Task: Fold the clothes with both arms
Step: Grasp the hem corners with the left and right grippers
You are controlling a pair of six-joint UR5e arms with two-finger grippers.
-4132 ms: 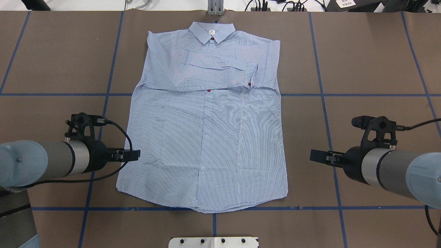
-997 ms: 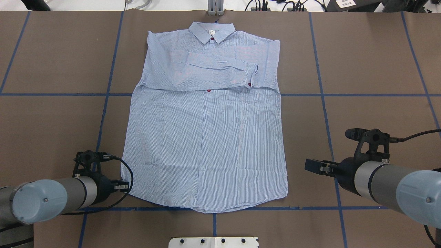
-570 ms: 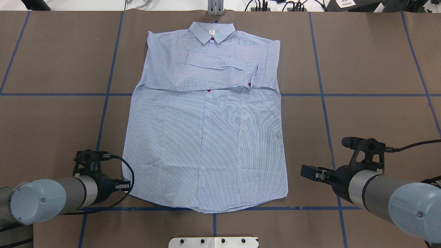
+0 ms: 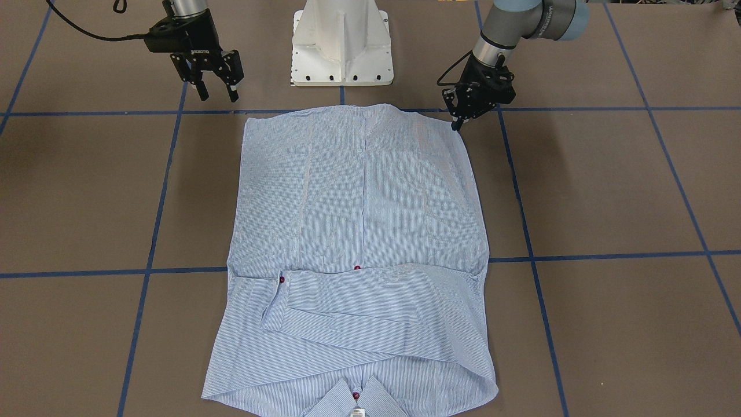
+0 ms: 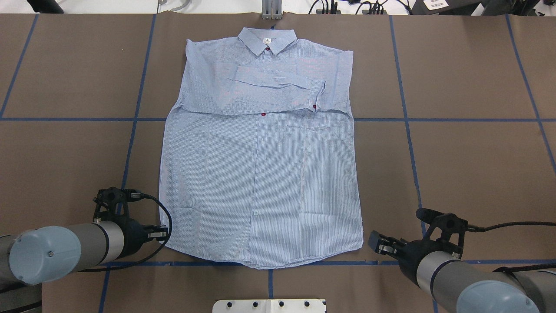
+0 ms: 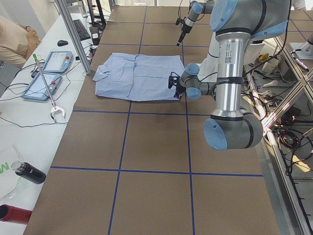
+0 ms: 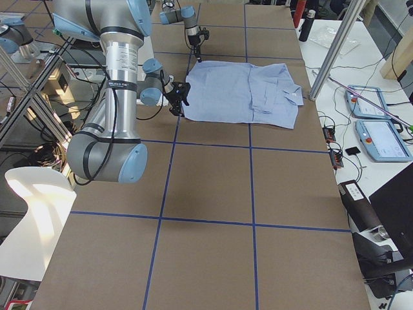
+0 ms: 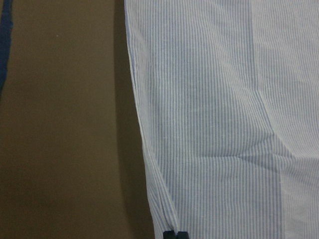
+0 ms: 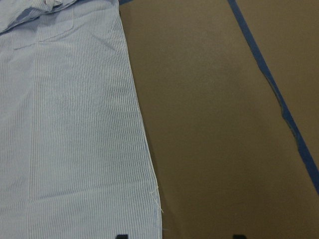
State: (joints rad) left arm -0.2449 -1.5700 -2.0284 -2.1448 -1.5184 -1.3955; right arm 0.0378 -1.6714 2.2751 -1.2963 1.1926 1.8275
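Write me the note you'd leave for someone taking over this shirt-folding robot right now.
Left gripper: jaws closed on the near hem corner of the shirt, low on the table.
Right gripper: jaws open at the opposite hem corner, not gripping.
Shirt: flat, front up, collar at the far end from the robot.
Done: both sleeves folded across the chest.
Left: right gripper takes its corner; then, presumably, both carry the hem toward the collar.
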